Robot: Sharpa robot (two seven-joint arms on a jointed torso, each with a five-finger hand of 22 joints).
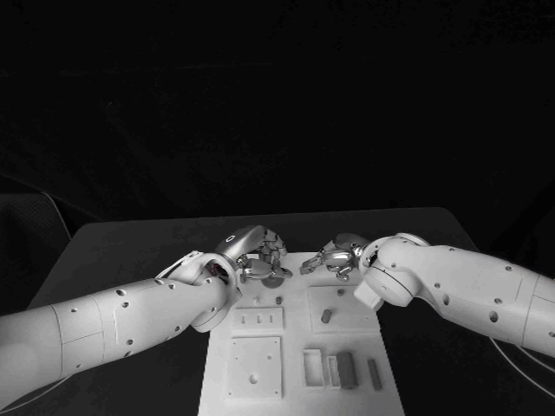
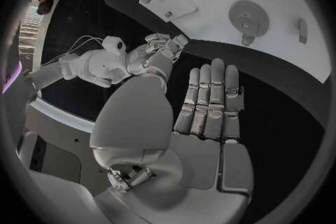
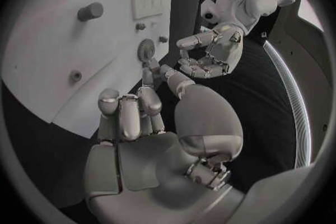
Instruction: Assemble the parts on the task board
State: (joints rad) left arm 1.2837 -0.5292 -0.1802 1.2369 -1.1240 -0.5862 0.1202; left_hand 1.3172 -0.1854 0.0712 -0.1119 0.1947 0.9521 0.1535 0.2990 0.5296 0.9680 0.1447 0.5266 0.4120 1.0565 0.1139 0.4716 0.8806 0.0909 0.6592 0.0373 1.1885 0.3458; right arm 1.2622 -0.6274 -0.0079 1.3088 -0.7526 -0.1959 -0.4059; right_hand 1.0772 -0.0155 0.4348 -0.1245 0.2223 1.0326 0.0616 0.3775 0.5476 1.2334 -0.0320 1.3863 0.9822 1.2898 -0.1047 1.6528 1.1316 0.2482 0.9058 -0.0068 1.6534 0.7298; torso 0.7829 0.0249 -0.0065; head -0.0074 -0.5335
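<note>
My left hand (image 1: 255, 253) hovers empty, fingers apart, and my right hand, most likely closed on something, hovers beside it, over the far end of the task board (image 1: 293, 381), where the small gear (image 2: 248, 18) lies flat; it looks stiff and light, so I judge its toothed rim the best place to pinch.

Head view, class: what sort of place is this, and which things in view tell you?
Probably a robotics lab or test bench: a white task board with small parts lies on a black table, dark backdrop behind, and the left robot hand and right robot hand hover over its far end.
</note>
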